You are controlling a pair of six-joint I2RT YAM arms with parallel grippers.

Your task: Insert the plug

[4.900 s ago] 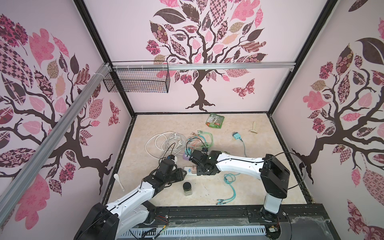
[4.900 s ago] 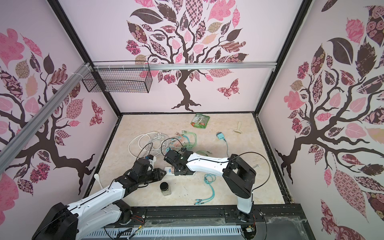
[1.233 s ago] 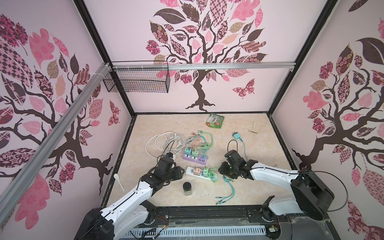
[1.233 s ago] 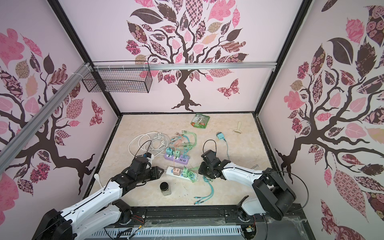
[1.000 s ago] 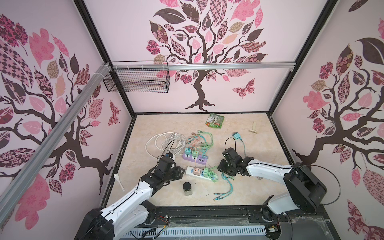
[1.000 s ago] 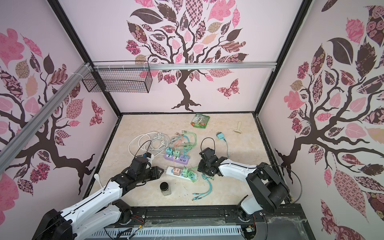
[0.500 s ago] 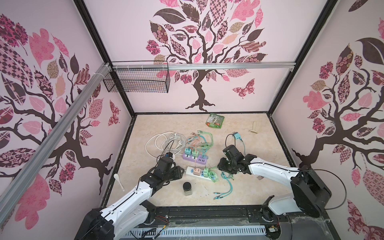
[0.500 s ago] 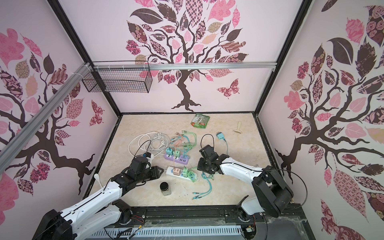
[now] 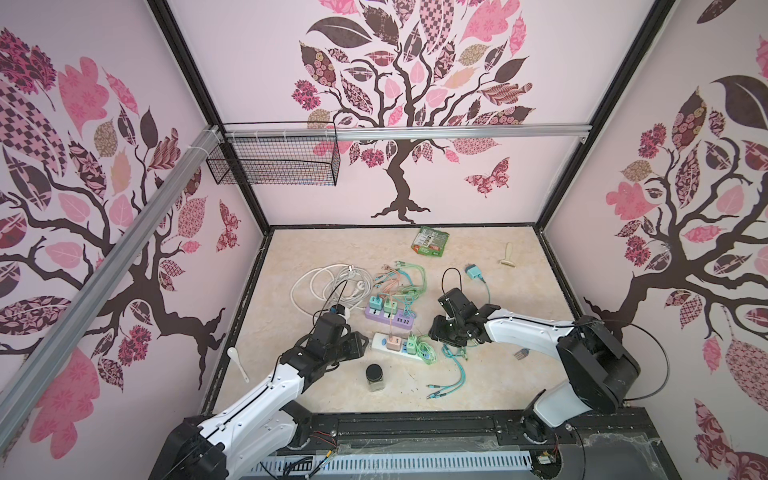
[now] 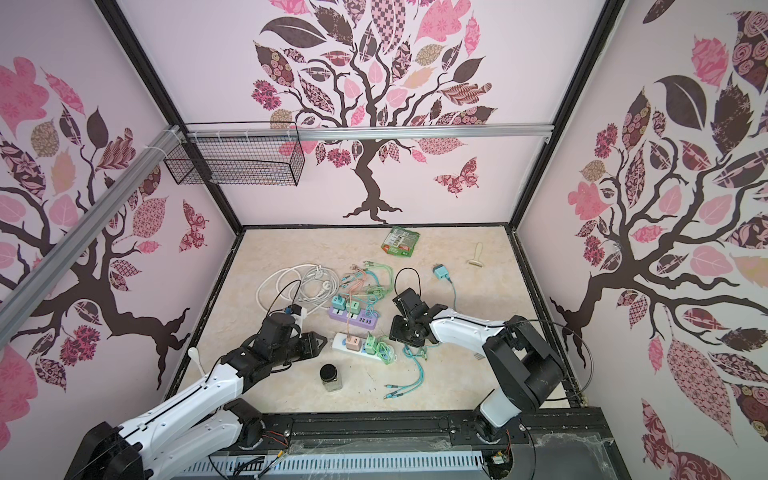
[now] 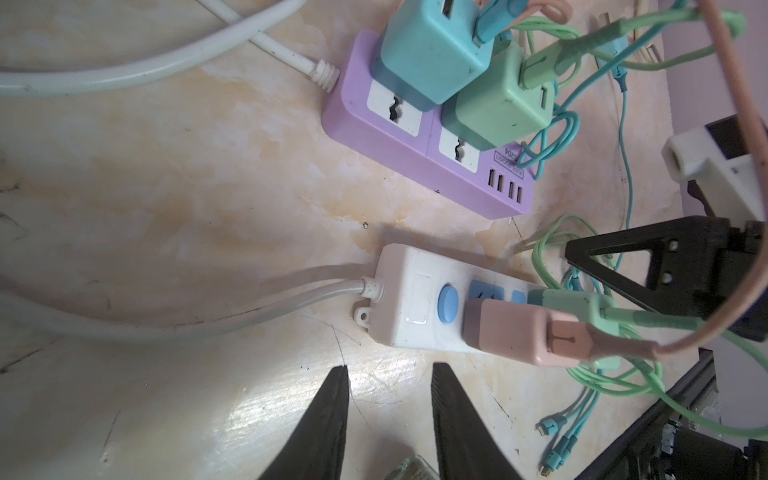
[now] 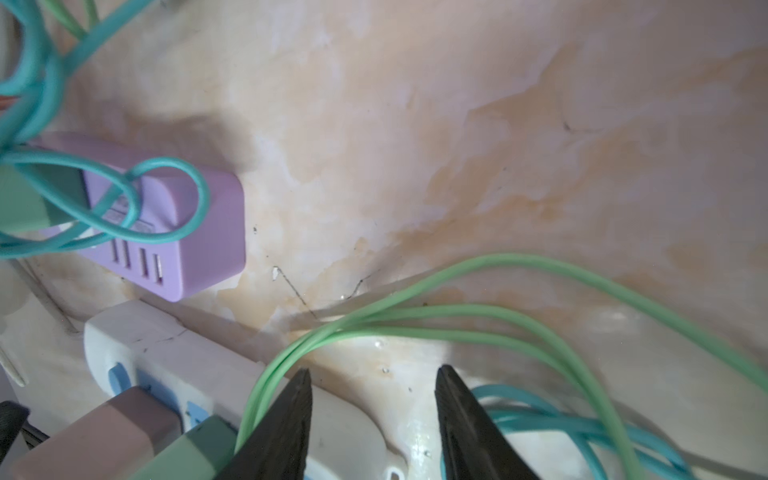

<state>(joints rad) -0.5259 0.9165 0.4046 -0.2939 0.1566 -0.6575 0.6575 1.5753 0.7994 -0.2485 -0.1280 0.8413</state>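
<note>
Left wrist view puts the mint-green cube-shaped plastic charger plug (image 11: 561, 301) on the white plastic power strip (image 11: 411, 303), just beside a pink charger cube (image 11: 511, 332). It is about midway between the side edges of the bench (image 11: 166, 187) and nearer its front edge. The plug looks light, rigid and smooth-sided, so a pinch across two opposite flat faces should serve best; its soft, springy green cable (image 12: 415, 328) would likely tug it askew if pulled. The left gripper (image 11: 388, 370) stands parted and empty just short of the strip's cord end. The right gripper (image 12: 374, 370) is likewise spread, grasping nothing, over the strip's other end. The prongs and socket are hidden beneath the plug body, so whether it is fully seated cannot be told, and the right wrist view cuts the plug off and blurs it.
</note>
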